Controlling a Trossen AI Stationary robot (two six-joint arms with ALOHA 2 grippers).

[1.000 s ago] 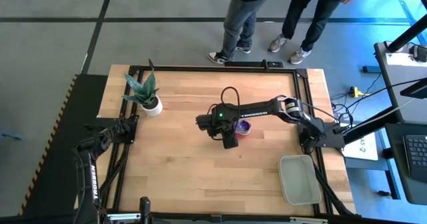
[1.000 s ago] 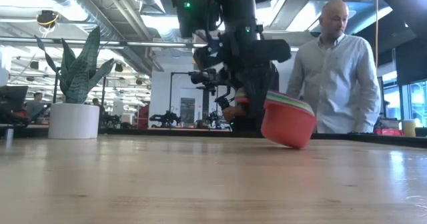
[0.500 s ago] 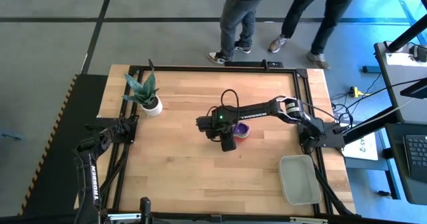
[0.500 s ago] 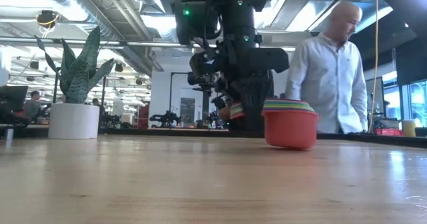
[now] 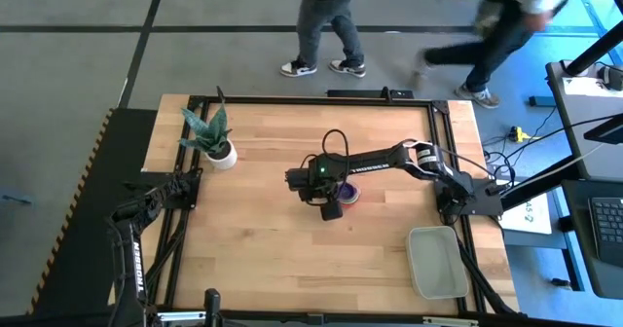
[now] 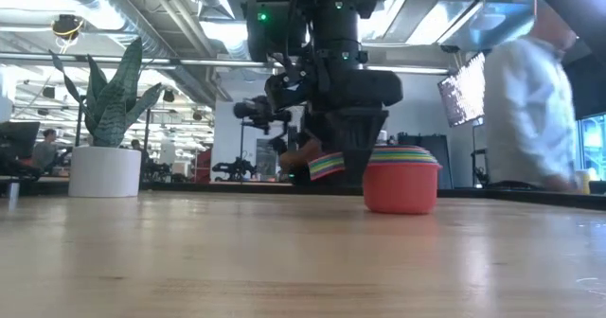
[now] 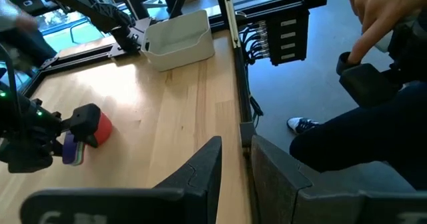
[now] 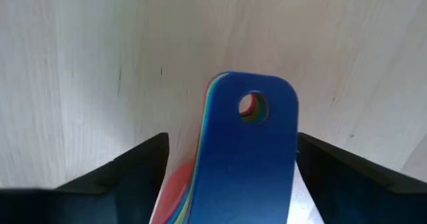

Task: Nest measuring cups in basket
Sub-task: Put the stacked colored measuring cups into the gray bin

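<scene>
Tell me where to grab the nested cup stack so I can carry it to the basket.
Take the fanned flat handles, coming from above with the right claw straddling them. They stick out sideways from the stack of cups, which sits upright on the table, and the claw's fingers already flank them, open.

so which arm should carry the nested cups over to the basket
Right. Its end effector is already over the stack of cups mid-table, fingers open around the handles, and the basket sits on that arm's side. The left end effector waits at the near edge.
</scene>
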